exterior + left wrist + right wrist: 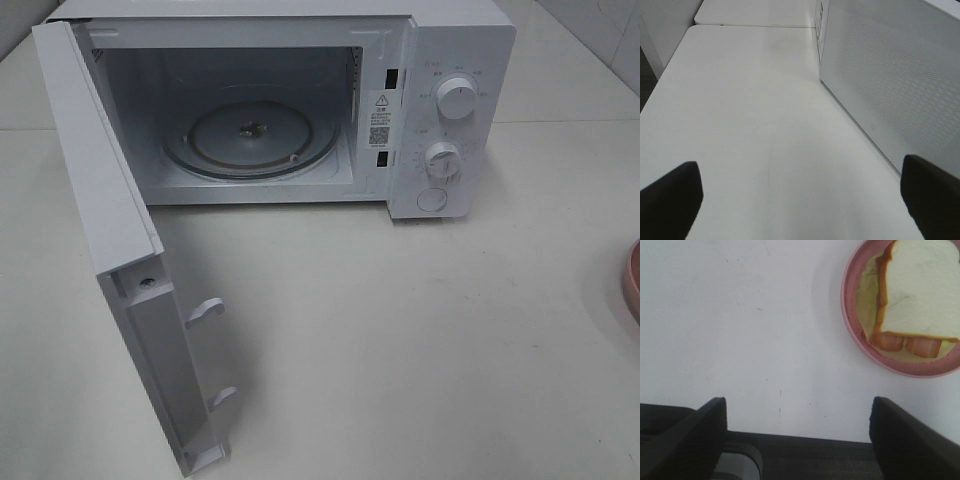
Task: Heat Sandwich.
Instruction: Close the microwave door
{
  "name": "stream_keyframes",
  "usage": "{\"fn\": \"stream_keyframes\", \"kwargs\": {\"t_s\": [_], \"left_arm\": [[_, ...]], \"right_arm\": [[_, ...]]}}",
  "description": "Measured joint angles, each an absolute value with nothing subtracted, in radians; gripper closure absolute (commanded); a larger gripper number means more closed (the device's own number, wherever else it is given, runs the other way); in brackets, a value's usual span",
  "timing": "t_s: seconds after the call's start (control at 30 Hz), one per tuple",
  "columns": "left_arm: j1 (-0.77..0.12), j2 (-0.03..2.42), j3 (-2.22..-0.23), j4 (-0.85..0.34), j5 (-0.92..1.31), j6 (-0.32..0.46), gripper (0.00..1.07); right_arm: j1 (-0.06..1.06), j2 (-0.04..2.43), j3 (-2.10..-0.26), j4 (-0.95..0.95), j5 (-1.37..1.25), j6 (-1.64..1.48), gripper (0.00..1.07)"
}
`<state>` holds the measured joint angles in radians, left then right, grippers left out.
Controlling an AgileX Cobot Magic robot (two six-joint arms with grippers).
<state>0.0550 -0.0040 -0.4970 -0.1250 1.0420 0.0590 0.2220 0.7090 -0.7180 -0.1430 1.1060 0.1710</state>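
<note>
Right wrist view: right pincer [797,440] agape near sandwich [920,295]; left pincer [800,200] agape, empty.

High view, wrist views low — tabletop [400,330] shared

Warning-triangle sticker [381,118] with unreadable small print on microwave [455,40] front frame; dial markings illegible.

The left gripper [800,200] shows two matte black, blunt, wedge-shaped fingers [667,200]. The right gripper [797,435] has the same black fingers [907,440] (a dark ribbed body with a grey rounded part sits between them).
</note>
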Motion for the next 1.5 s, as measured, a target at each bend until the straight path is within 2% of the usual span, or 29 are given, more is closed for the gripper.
{"fn": "stream_keyframes", "kwargs": {"t_s": [0.6, 0.93, 1.5], "left_arm": [[0.055, -0.004, -0.497, -0.125, 1.042, 0.059, 0.03], [0.055, -0.004, -0.497, -0.125, 1.042, 0.059, 0.03], [0.055, -0.004, -0.497, -0.125, 1.042, 0.059, 0.03]], "right_arm": [[0.213, 0.283, -0.716, -0.148, 1.064, 0.178, 0.31], [0.112, 0.069, -0.548, -0.140, 1.065, 0.175, 0.31], [0.100, -0.003, -0.509, -0.125, 1.051, 0.140, 0.31]]}}
